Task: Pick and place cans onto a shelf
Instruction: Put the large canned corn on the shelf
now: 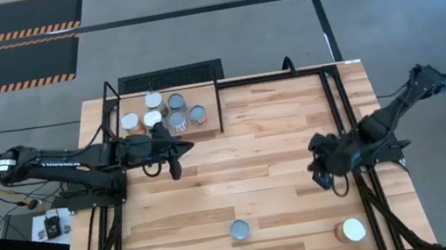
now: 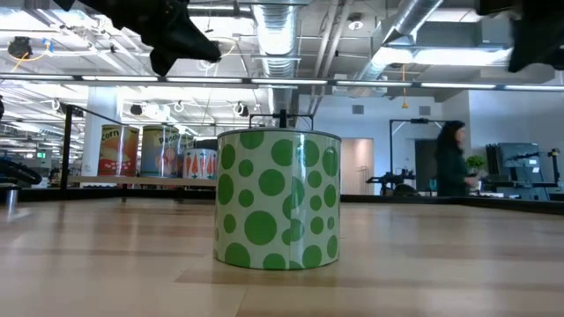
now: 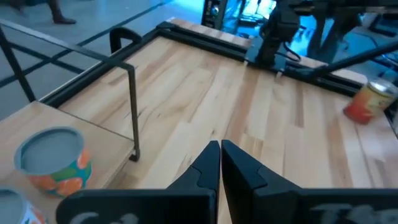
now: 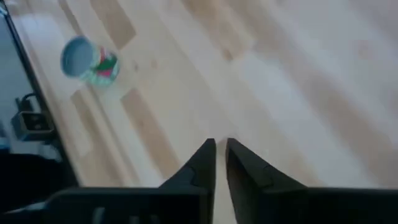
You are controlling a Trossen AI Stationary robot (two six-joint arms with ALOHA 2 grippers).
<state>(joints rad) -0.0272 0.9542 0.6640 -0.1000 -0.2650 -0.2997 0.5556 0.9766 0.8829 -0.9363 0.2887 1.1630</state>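
We counted six cans (image 1: 151, 101) standing on the shelf (image 1: 210, 120) and two left on the tabletop (image 1: 274, 170) — the green-dotted can (image 1: 240, 230) and the orange-sided can (image 1: 351, 230) — while our left gripper (image 1: 176, 155) sat closed and empty beside the shelf, and the right gripper (image 1: 325, 179), empty, showed a slight gap.

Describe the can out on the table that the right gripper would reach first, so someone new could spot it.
Start at the plank tabletop and look to the near edge, far from the shelf where six cans cluster. Two cans stand alone there. The one meant is the white-topped can, nearer the corner; its neighbour is the green polka-dot can, bluish-grey on top.
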